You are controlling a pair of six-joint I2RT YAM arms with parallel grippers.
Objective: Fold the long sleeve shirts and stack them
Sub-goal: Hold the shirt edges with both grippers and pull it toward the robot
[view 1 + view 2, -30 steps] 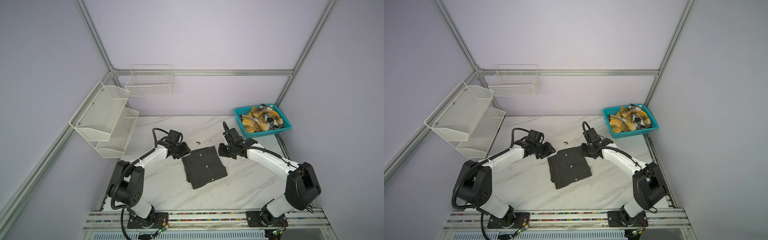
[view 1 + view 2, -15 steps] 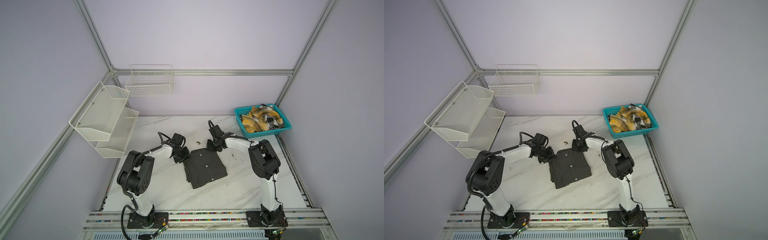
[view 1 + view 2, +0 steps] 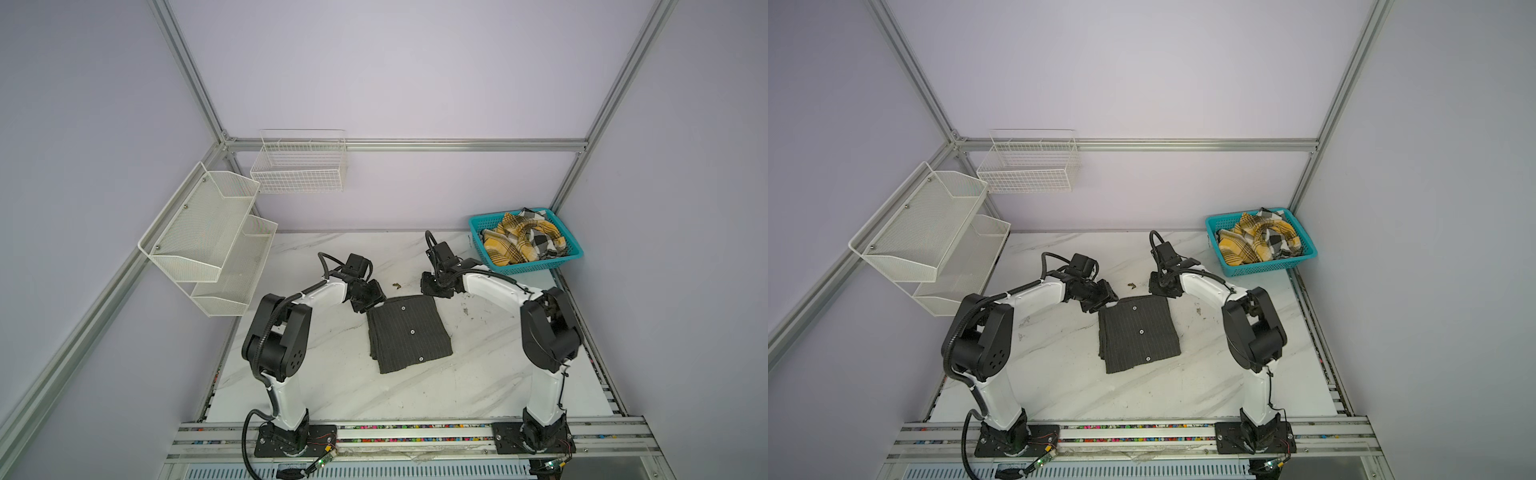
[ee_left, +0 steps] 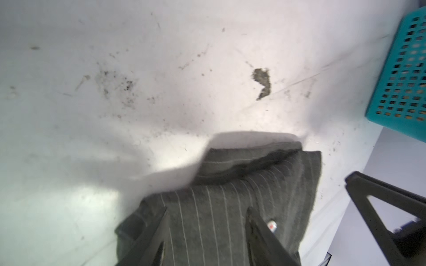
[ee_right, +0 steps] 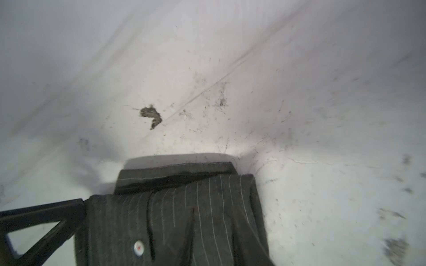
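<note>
Laid folded charcoal shirt (image 3: 409, 332) on surface (image 3: 332, 395) as stack's base; poised left fingers (image 4: 391, 191) apart at its corner; held right fingers partly open.

Under my matt black plastic fingers (image 4: 262, 239), the charcoal pinstriped shirt (image 3: 409, 332) is soft woven cloth; beyond them the tabletop (image 3: 332, 374) is glossy, scuffed marble-look white, the basket (image 3: 523, 269) perforated teal plastic.

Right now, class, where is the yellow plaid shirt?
In both top views the yellow plaid shirt lies crumpled in the teal basket at the table's far right corner, well apart from the folded pinstriped shirt mid-table.
</note>
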